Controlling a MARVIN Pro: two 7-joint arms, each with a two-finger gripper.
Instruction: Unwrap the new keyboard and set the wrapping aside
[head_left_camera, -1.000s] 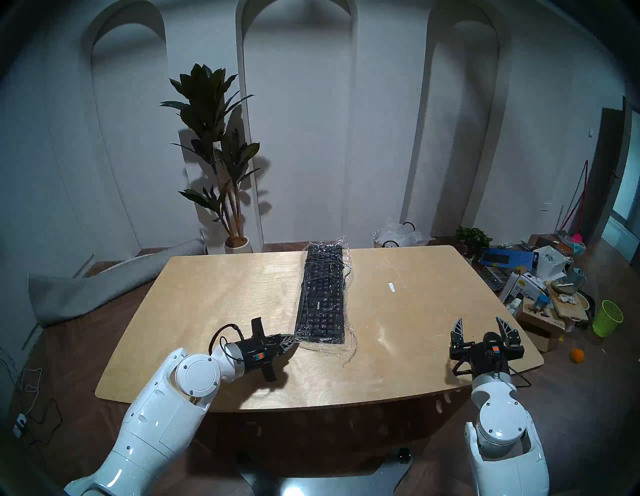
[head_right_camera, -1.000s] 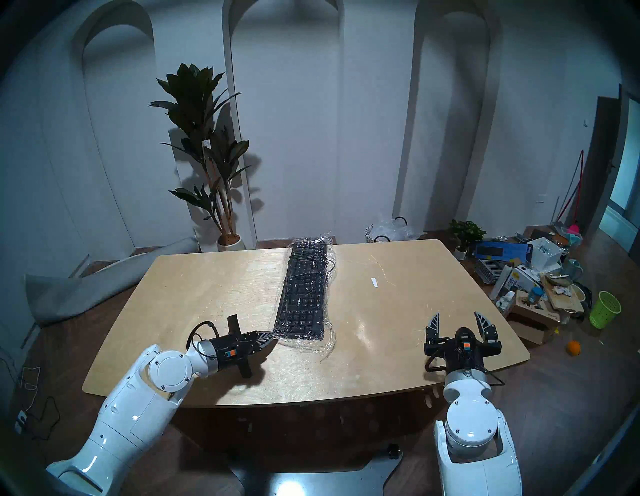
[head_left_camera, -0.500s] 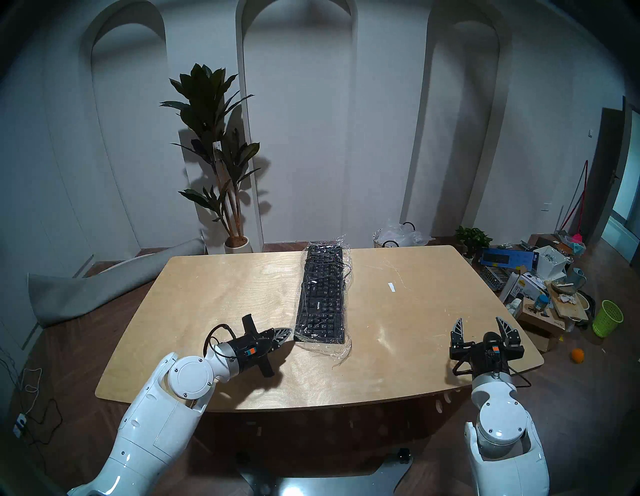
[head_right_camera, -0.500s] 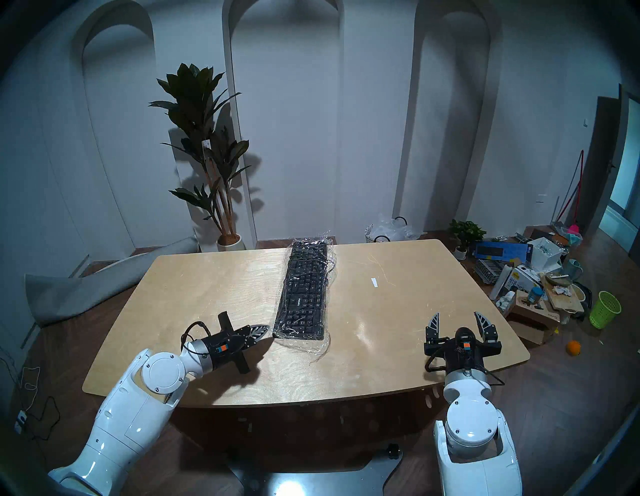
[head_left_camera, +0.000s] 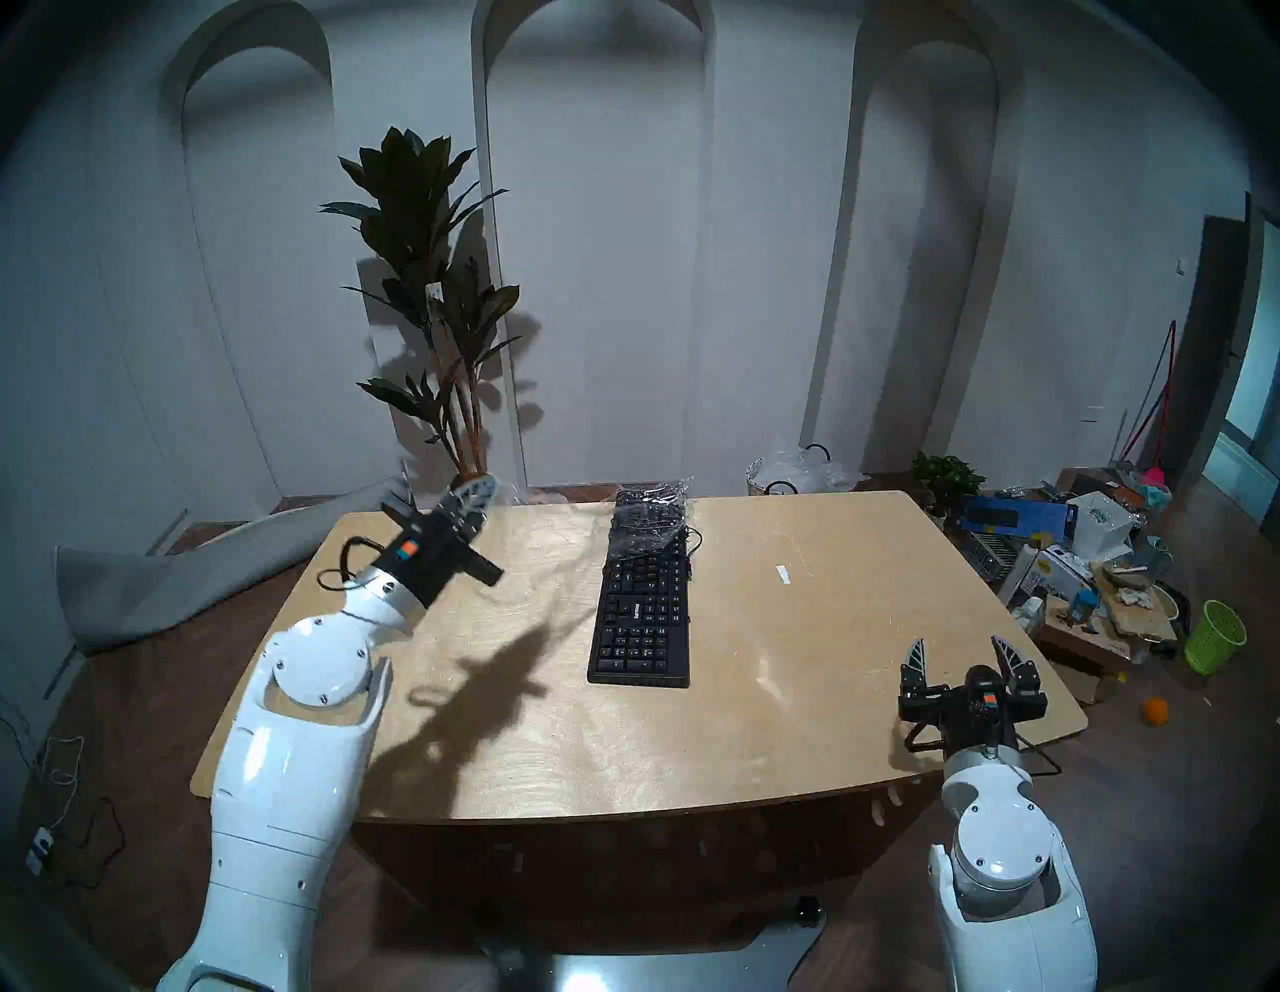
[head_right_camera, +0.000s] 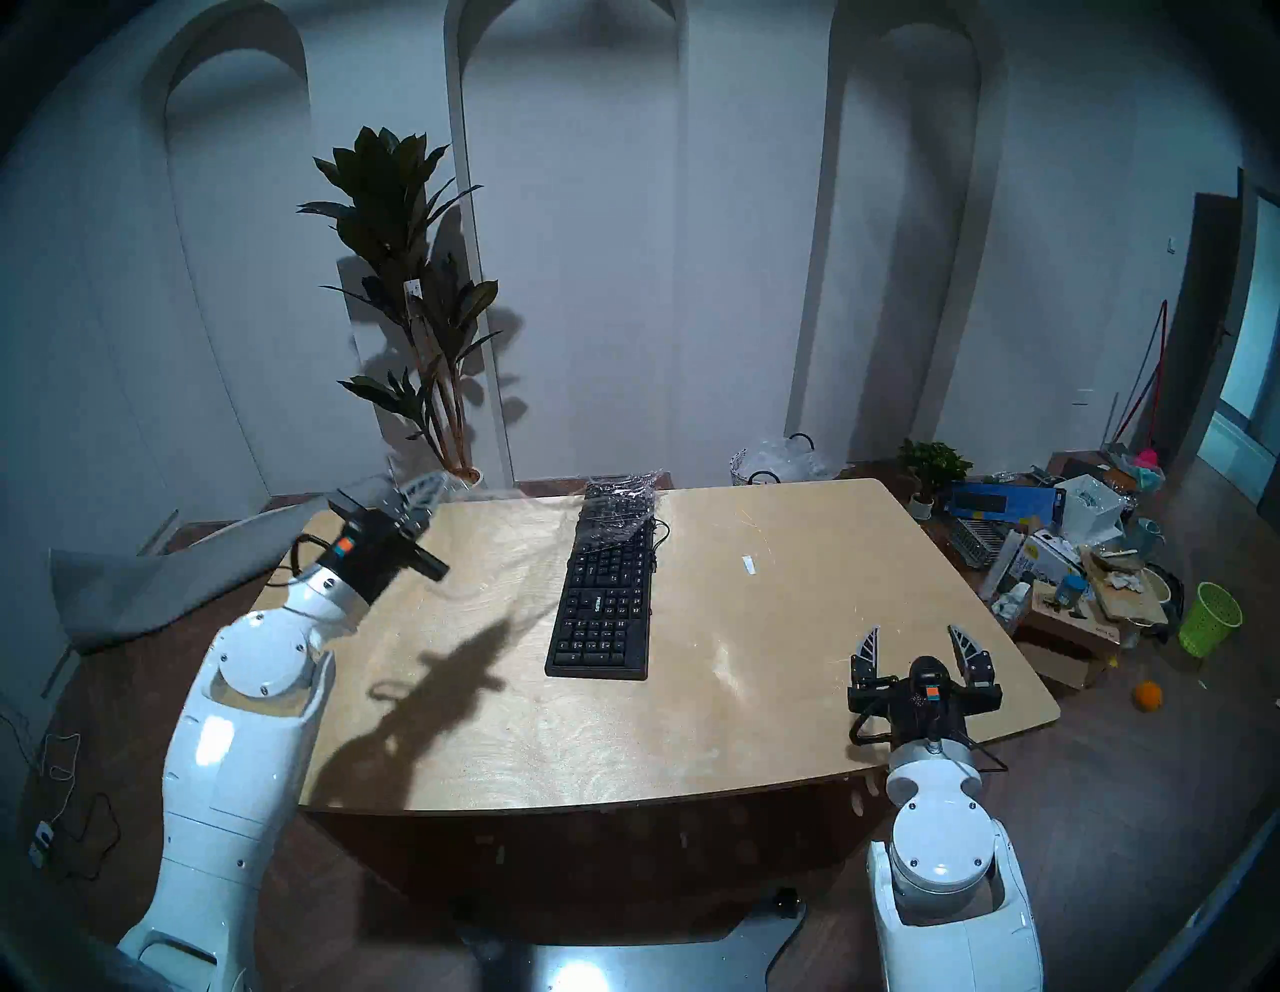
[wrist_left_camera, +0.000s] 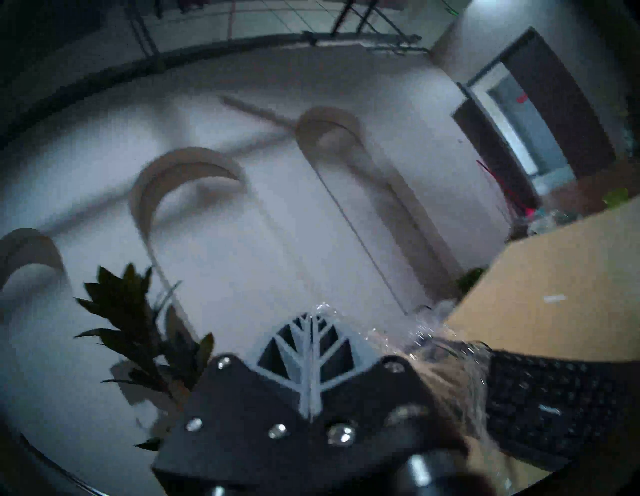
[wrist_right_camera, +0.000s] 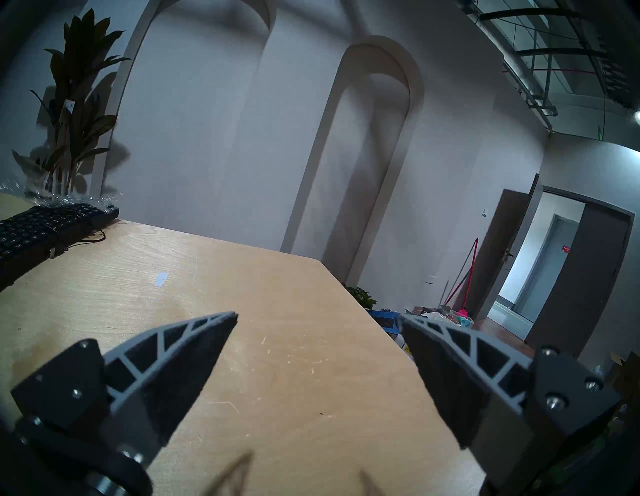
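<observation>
Left claw (head_left_camera: 478, 493) raised high, pinching wrapping (head_left_camera: 647, 516) off keyboard (head_left_camera: 641, 616)

White PHILIPS lettering is showing on the long, flat black plastic keyboard (head_right_camera: 601, 604), on its near half, lying sideways to the head view; the same mark is appearing mirrored-looking and too small to spell out in the other head view (head_left_camera: 641, 609). Its key legends are showing only as white specks. Print on the white and yellow carton (head_left_camera: 1053, 569) on the floor is staying unreadable.
</observation>
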